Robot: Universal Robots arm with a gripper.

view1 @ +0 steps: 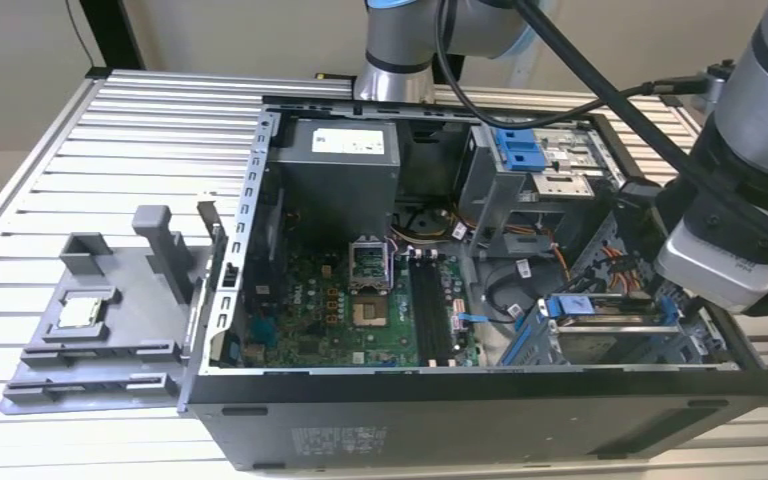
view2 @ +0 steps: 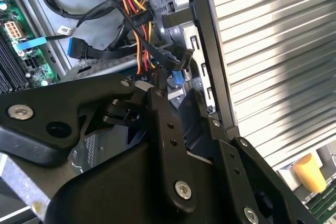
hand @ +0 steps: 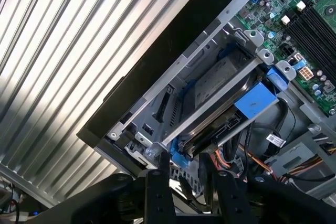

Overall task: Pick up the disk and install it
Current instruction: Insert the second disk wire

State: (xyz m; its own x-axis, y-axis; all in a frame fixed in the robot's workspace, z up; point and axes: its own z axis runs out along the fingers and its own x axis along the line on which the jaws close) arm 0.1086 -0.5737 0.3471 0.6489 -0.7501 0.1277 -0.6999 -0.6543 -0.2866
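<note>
Disk sits slotted in the drive cage at the case's lower corner, long axis along the bay rails, just ahead of the claw, whose fingers stand slightly parted, gripping nothing.

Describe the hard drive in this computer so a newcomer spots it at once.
Start at the open black computer case lying on the slatted metal table. In its corner bay at the exterior view's right sits the flat silver-grey disk, marked by its bright blue plastic frame tab.
</note>
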